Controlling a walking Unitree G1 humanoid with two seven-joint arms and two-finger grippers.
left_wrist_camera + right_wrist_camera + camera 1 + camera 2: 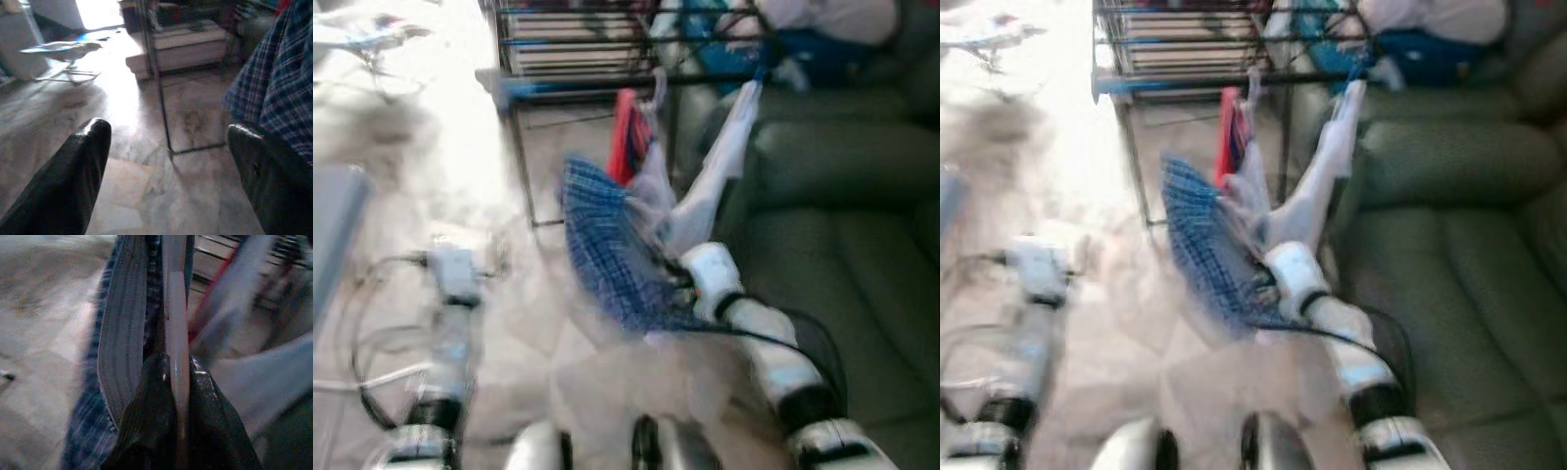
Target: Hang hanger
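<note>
My right gripper (674, 270) is shut on a pale hanger (176, 328) that carries blue plaid shorts (602, 245). It holds them up in front of a dark metal drying rack (597, 83), just below its front bar. A red garment (628, 132) and a white garment (720, 162) hang from that bar. In the right wrist view the two fingers (142, 421) pinch the hanger's stem, with the shorts' grey waistband (120, 333) beside it. My left gripper (168, 161) is open, low at the left over the floor; the plaid cloth (279, 93) shows beside one finger.
A dark green sofa (842, 235) stands to the right, with blue and white clothes (803, 39) piled on its back. My left arm and its cables (362, 343) are over the marble floor at the left. The rack's legs (164, 112) stand ahead.
</note>
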